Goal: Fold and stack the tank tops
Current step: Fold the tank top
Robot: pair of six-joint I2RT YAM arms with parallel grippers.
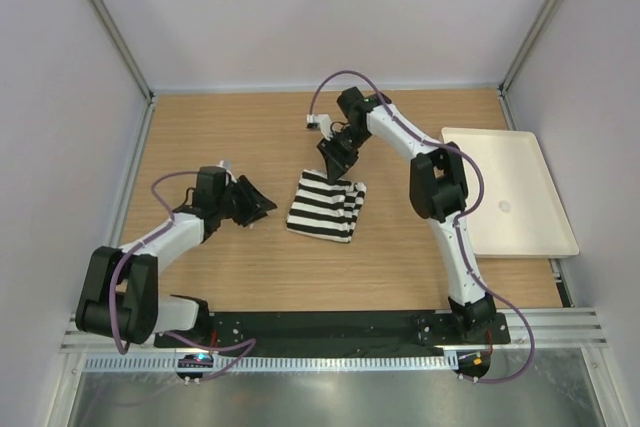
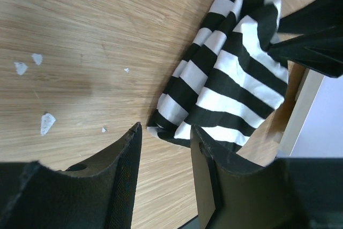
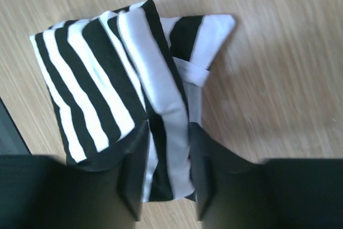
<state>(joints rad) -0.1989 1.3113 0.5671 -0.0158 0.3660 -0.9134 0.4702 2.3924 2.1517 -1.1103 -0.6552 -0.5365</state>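
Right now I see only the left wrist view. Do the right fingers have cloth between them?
Observer: Yes. In the right wrist view a fold of the striped top lies between the right fingers; whether they press it, I cannot tell.
Operator: What lies further to the right?
Observer: A white tray, apart from the top.
Operator: And my left fingers?
Observer: From above, the left fingers stand left of the top, not touching it.

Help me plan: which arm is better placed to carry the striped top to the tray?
Likely right. The right gripper straddles a fold of the top, with the tray on that side; the left gripper sits open beside it.
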